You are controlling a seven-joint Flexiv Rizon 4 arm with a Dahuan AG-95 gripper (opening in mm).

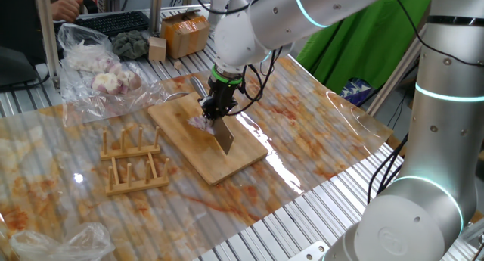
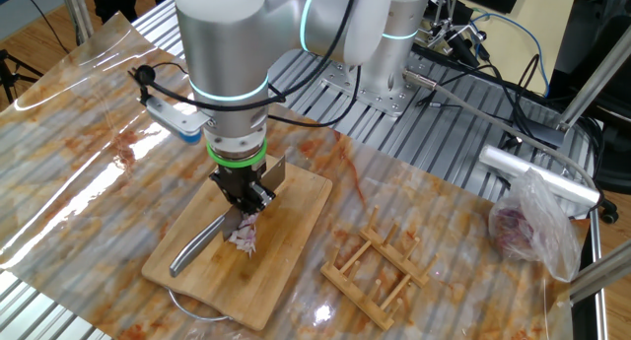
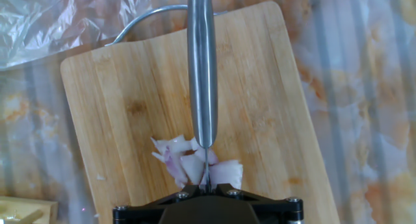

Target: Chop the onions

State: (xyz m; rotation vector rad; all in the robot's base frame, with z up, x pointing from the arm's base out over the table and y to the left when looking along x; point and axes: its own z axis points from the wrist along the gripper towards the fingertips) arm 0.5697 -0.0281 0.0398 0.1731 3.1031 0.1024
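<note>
Onions (image 3: 195,164) lie on the cutting board (image 3: 260,107) directly beneath the end effector (image 1: 215,107), which is clamped on a knife (image 3: 202,68) whose blade crosses them.

The knife (image 3: 202,68) blade's edge hides among the onions (image 3: 195,162).

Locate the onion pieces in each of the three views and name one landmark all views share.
One fixed view: onion pieces mid-frame, on the board just left of the knife blade.
The other fixed view: below centre-left, under the end effector.
Hand view: lower centre, beside the knife.
Shared landmark: the wooden cutting board.
</note>
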